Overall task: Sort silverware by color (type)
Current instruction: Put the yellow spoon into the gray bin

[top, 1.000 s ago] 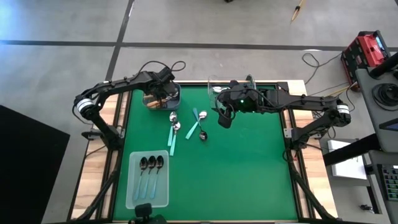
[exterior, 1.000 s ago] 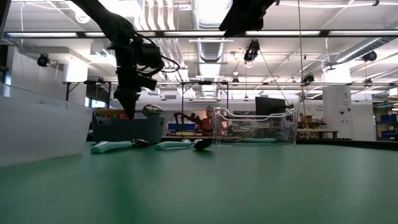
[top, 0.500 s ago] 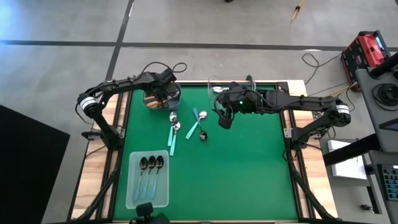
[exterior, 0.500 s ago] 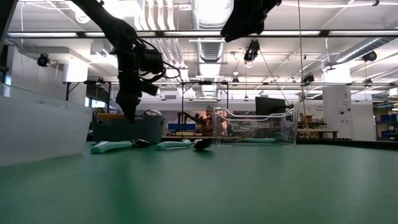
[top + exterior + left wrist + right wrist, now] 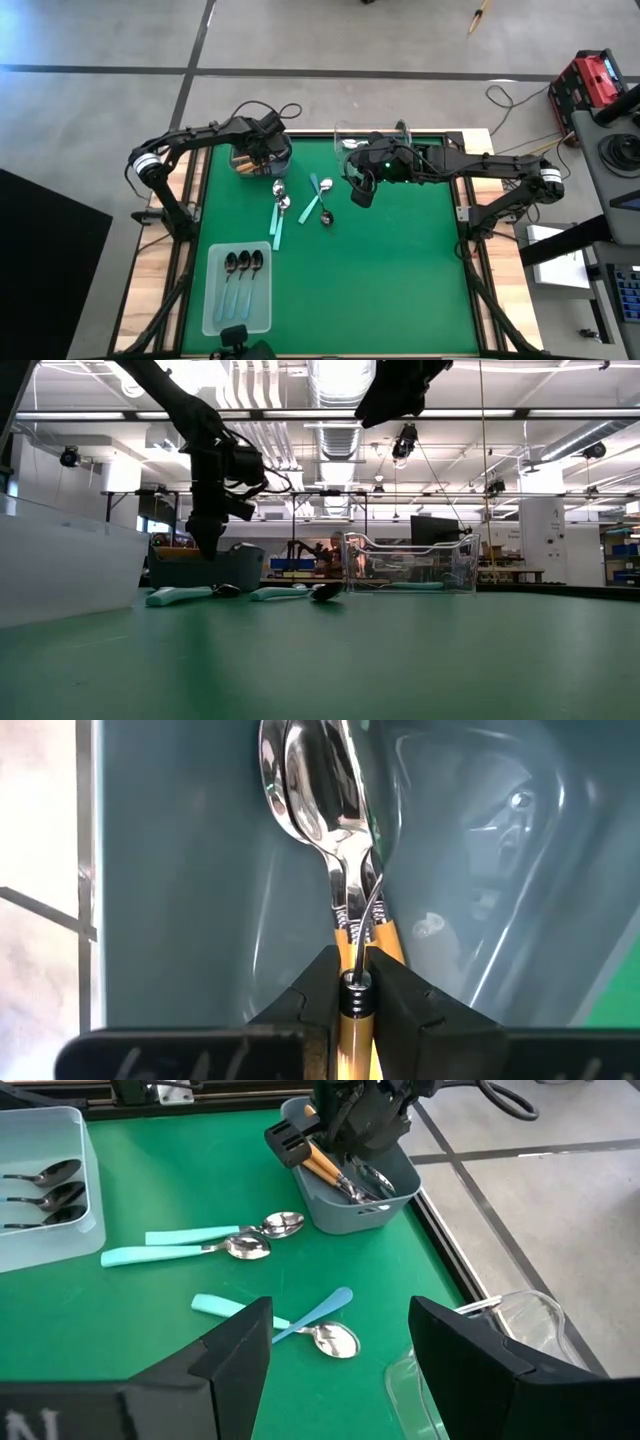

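No readable writing shows beyond part of a large letter N on the right wrist housing. On the green bench (image 5: 400,270), a grey bin (image 5: 262,158) at the far left corner holds orange-handled spoons (image 5: 340,1175), their silver bowls lying together against one wall. The left pincer (image 5: 352,988) reaches down into this bin, its fingers (image 5: 310,995) pinched tight on the orange handle of one of these spoons. A frosted white tray (image 5: 238,290) at the near left holds three dark-bowled spoons (image 5: 244,266) with thin light-blue handles, side by side. A clear bin (image 5: 408,563) stands at the far edge near the middle, with what looks like a teal handle lying in it. Three teal-handled spoons (image 5: 300,205) and one light-blue-handled spoon lie loose on the bench between the bins: two side by side to the left, two crossed over each other to the right. The right pincer (image 5: 340,1350) hangs above the bench beside the clear bin, fingers spread wide and holding nothing. Compared with a second ago, the left pincer has dropped lower into the grey bin; the right arm has not moved, and the loose spoons lie as before.
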